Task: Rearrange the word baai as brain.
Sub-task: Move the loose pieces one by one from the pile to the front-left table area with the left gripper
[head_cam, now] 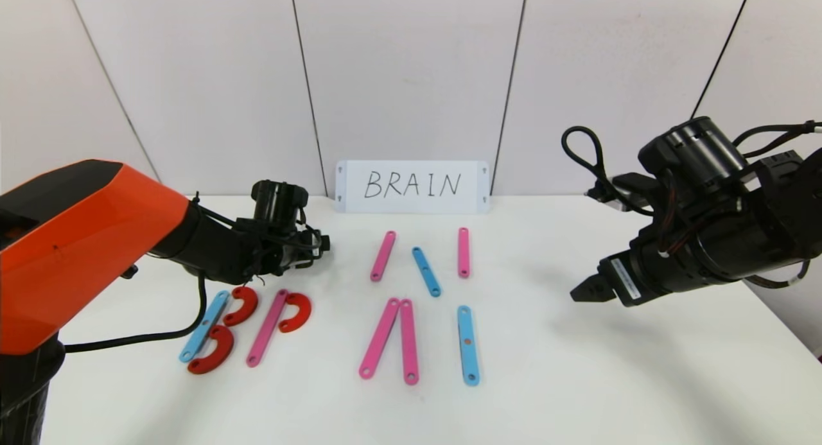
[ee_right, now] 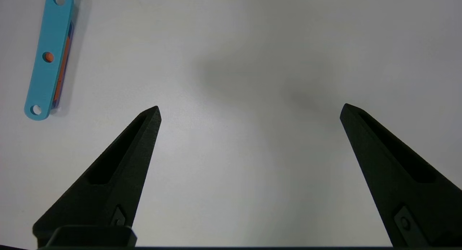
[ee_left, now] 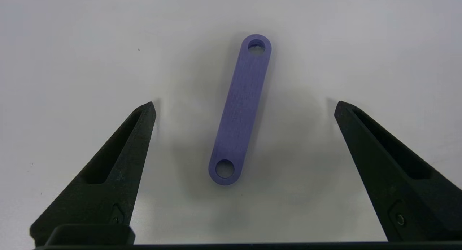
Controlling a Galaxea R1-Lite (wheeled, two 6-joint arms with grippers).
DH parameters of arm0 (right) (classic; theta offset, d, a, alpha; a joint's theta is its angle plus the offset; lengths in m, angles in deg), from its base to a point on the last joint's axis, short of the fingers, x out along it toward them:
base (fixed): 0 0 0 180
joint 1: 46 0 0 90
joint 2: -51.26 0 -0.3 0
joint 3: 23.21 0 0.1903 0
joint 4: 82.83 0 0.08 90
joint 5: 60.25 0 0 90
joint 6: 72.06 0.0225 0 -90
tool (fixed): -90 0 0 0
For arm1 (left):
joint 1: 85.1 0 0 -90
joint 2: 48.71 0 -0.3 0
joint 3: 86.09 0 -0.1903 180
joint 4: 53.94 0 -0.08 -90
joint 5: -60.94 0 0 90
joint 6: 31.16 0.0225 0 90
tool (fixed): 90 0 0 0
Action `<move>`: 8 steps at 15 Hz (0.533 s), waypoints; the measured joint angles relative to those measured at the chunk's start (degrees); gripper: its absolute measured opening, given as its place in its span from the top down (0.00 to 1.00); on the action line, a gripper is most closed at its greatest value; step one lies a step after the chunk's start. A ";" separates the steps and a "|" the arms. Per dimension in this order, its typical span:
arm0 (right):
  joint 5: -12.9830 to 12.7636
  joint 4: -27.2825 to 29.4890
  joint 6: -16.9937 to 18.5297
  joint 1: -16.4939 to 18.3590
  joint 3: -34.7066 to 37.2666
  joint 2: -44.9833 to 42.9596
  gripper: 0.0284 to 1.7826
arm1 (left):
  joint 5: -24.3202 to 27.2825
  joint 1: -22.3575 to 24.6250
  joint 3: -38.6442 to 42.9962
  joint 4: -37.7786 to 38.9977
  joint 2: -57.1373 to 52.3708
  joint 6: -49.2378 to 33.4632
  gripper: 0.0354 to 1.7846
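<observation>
The plastic letters lie on the white table point(head_cam: 578, 381). At the left a blue strip point(head_cam: 204, 326) with two red curves point(head_cam: 242, 305) forms a B. Beside it a pink strip point(head_cam: 267, 336) carries one red curve point(head_cam: 295, 312). Two pink strips point(head_cam: 380, 337) lean together as an inverted V, and a blue strip point(head_cam: 468, 345) stands as an I, also in the right wrist view point(ee_right: 48, 57). My left gripper point(head_cam: 305, 247) hovers behind the B, open point(ee_left: 244, 105) over a purple strip point(ee_left: 240, 109) lying flat between its fingers, untouched. My right gripper point(head_cam: 585, 292) is open and empty point(ee_right: 249, 109) over bare table at the right.
A white card point(head_cam: 412, 186) with handwritten BRAIN leans on the back wall. In front of it lie a pink strip point(head_cam: 383, 255), a slanted blue strip point(head_cam: 426, 271) and another pink strip point(head_cam: 463, 252). Orange and purple edges show under the blue I strip.
</observation>
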 joint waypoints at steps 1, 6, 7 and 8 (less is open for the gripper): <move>0.00 0.02 0.00 -0.02 0.00 0.00 0.02 | 0.00 -0.01 0.00 0.00 0.02 -0.05 0.03; 0.00 0.06 0.00 -0.02 0.00 0.00 0.02 | -0.02 0.00 0.00 0.00 0.11 -0.05 0.03; 0.00 0.04 0.00 0.00 0.00 0.00 0.02 | -0.06 0.02 0.00 -0.02 0.17 -0.05 0.03; 0.00 0.04 0.00 0.00 0.00 0.00 0.02 | -0.04 0.02 0.00 -0.04 0.24 -0.05 0.03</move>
